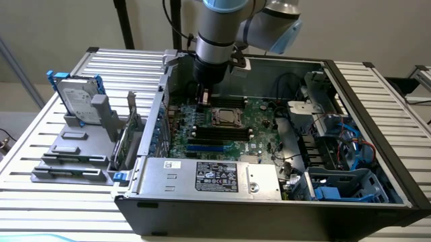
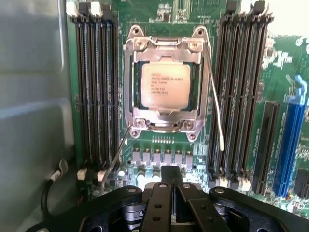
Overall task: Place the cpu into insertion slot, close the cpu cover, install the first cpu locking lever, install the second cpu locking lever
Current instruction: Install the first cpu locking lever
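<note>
Gripper (image 2: 172, 186) closed and empty, hovering just beside the insertion slot (image 2: 193, 92) on the green board (image 2: 285, 72); cpu (image 2: 165, 86) seated in it, cpu cover (image 2: 129, 87) down over its edges, both locking levers (image 2: 215, 104) seemingly standing loose, so latching judged outstanding.

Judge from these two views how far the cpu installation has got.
Done: the cpu sits in the insertion slot, and the cpu cover looks closed flat over it. In hand: nothing; the gripper is shut and empty near the slot. Left: one locking lever and the other locking lever stand loose, unlatched.
</note>
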